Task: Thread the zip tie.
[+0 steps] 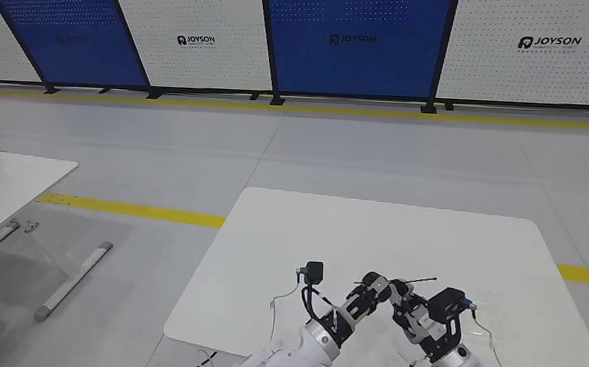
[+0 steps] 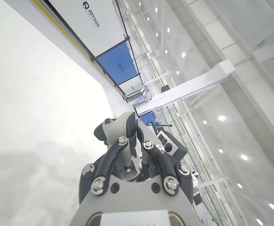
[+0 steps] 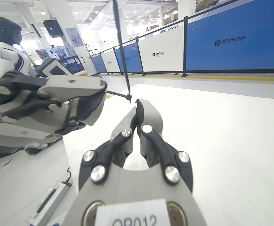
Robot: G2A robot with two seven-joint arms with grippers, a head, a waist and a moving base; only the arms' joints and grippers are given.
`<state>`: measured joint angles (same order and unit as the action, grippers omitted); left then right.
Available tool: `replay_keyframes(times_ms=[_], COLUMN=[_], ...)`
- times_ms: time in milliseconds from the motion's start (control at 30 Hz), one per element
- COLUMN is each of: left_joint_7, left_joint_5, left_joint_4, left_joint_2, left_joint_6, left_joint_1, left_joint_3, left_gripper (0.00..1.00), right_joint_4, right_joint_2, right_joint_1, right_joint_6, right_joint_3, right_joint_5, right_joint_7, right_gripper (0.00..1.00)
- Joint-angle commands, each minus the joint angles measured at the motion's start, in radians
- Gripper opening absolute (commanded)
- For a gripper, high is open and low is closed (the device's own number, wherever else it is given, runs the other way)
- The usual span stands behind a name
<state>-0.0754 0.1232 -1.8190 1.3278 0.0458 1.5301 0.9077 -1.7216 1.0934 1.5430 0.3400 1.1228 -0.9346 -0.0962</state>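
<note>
A thin black zip tie (image 1: 420, 281) is held in the air over the white table (image 1: 372, 228), near its front edge. My left gripper (image 1: 377, 285) is shut on one end of it; the pinched fingers (image 2: 130, 126) show with the strap (image 2: 164, 125) sticking out past them. In the right wrist view the left gripper (image 3: 102, 89) holds a short stretch leading to the tie's head (image 3: 128, 97), and the long strap (image 3: 121, 49) rises steeply from there. My right gripper (image 3: 137, 104) is shut, its tips just short of the head, with nothing visibly between them.
Both grippers (image 1: 401, 289) meet close together above the table's front part. A second table (image 1: 14, 179) stands at the left, and a metal bar (image 1: 72, 282) lies on the floor. Blue and white fence panels (image 1: 352, 46) line the back.
</note>
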Motion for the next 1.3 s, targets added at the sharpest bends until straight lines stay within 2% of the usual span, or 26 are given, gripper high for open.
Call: replay_keyframes(times_ms=[0,133,233,433,467,733,767,833,1133,1267], left_joint_7=[0.000,0.002,0.002,0.001,0.001,-0.002,-0.002,-0.002,-0.002,0.007], left_joint_5=[-0.001,0.000,0.001,0.005,0.005,0.009,0.010,0.013,0.008,-0.004], left_joint_4=[0.002,0.006,0.008,0.012,0.013,0.020,0.020,0.021,0.023,0.013], left_joint_2=[0.000,0.000,0.001,0.001,0.001,0.002,0.002,0.002,0.003,0.003], left_joint_6=[-0.001,-0.002,-0.003,-0.004,-0.004,-0.007,-0.008,-0.009,-0.007,0.020], left_joint_1=[-0.001,-0.002,-0.002,-0.001,-0.001,-0.004,-0.004,-0.004,-0.006,-0.003], left_joint_3=[0.000,0.000,0.000,-0.001,-0.002,-0.007,-0.007,-0.008,-0.010,-0.011], left_gripper=[0.00,0.00,0.00,0.00,0.00,0.00,0.00,0.00,0.00,0.00], right_joint_4=[-0.002,-0.003,-0.003,-0.005,-0.005,-0.008,-0.008,-0.007,-0.004,-0.005], right_joint_2=[-0.003,-0.008,-0.010,-0.013,-0.013,-0.016,-0.016,-0.016,-0.017,-0.017], right_joint_1=[0.002,0.004,0.005,0.007,0.008,0.009,0.009,0.009,0.007,0.002], right_joint_6=[0.000,0.000,0.000,0.000,0.000,0.000,0.000,0.000,0.000,0.000], right_joint_3=[0.002,0.004,0.004,0.007,0.007,0.007,0.006,0.007,0.004,0.000], right_joint_5=[0.001,0.005,0.005,0.001,0.000,0.000,0.000,0.001,0.003,0.001], right_joint_7=[-0.007,-0.015,-0.021,-0.035,-0.036,-0.037,-0.038,-0.041,-0.036,-0.023], right_gripper=[0.35,0.32,0.25,0.23,0.18,0.18,0.15,0.00,0.00,0.00])
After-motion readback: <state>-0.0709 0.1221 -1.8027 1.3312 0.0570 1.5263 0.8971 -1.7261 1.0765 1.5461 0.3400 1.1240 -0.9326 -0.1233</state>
